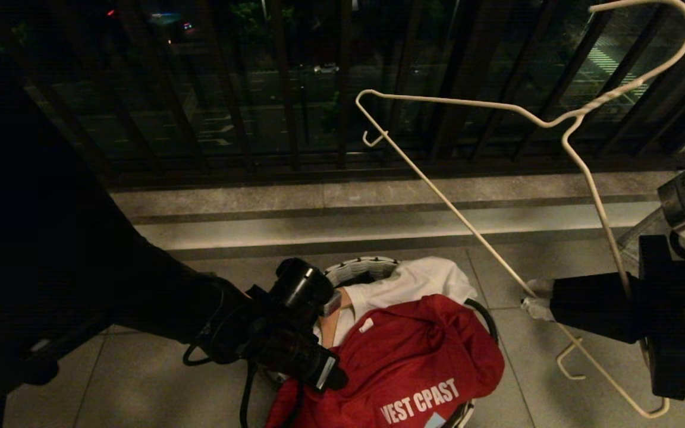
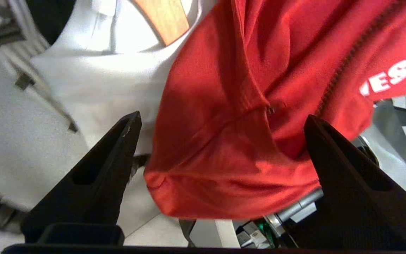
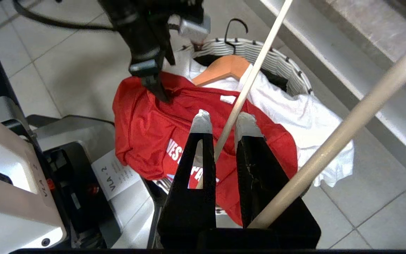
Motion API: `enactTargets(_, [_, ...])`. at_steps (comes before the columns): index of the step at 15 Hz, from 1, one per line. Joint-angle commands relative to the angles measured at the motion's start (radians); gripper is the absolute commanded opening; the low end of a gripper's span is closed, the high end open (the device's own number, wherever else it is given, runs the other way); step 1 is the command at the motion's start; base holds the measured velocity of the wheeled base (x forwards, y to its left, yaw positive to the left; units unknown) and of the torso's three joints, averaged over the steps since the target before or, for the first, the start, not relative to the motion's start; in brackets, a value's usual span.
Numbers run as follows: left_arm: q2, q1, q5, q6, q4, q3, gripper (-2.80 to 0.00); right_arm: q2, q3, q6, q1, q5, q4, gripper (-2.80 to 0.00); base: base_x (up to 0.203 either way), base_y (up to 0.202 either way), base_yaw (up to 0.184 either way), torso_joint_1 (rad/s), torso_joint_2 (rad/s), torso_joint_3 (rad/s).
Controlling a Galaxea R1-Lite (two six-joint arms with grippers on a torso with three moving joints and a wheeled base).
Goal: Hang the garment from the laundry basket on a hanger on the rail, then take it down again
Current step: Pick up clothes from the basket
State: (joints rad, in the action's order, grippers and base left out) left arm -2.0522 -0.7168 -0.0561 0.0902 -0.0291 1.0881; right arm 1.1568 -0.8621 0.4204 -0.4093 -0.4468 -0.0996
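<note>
My left gripper [image 1: 324, 371] hovers low in the frame's centre over the red T-shirt with white lettering [image 1: 414, 362], heaped in the round white woven basket [image 1: 360, 266]. At the right edge, my right gripper [image 1: 533, 297] clamps the thin white wire hanger [image 1: 437, 193].

Laundry basket [image 1: 357, 267] mostly hidden — "WEST COAST" garment [image 1: 420, 356] edge-cropped

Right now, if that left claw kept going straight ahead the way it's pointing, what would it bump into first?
Most likely the red T-shirt: the open left gripper points at its folds atop the laundry basket.
</note>
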Motion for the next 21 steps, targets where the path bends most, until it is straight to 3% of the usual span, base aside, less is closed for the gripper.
enactTargets(1, [-0.049,-0.016,0.038,0.008,0.000,0.020,0.00,-0.016,-0.002,0.003,0.001,-0.003,0.000,-2.80,0.000,0.000,0.000,0.000,0.00,0.000])
enactTargets(6, [-0.060,-0.029,0.129,0.037,0.000,0.045,0.00,-0.023,0.000,0.003,0.000,-0.003,0.000,-2.80,0.000,0.000,0.000,0.000,0.00,0.000])
enactTargets(12, [0.033,-0.027,0.250,0.010,-0.030,-0.003,0.00,-0.017,-0.002,0.003,0.000,-0.003,0.000,-2.80,0.000,0.000,0.000,0.000,0.00,0.000])
enactTargets(14, [0.056,-0.027,0.280,-0.015,-0.126,0.004,0.00,-0.011,-0.002,0.003,0.000,-0.003,0.000,-2.80,0.000,0.000,0.000,0.000,0.00,0.000])
enactTargets(16, [0.033,-0.027,0.288,-0.021,-0.141,0.016,0.00,-0.002,-0.002,0.003,0.000,-0.003,0.000,-2.80,0.000,0.000,0.000,0.000,0.00,0.000])
enactTargets(19, [-0.017,-0.027,0.369,-0.018,-0.140,0.028,0.00,0.001,-0.002,0.003,0.000,-0.003,0.000,-2.80,0.000,0.000,0.000,0.000,0.00,0.000])
enactTargets(21, [-0.017,-0.027,0.374,-0.014,-0.140,0.044,0.00,0.001,-0.002,0.003,0.000,-0.003,0.000,-2.80,0.000,0.000,0.000,0.000,0.00,0.000])
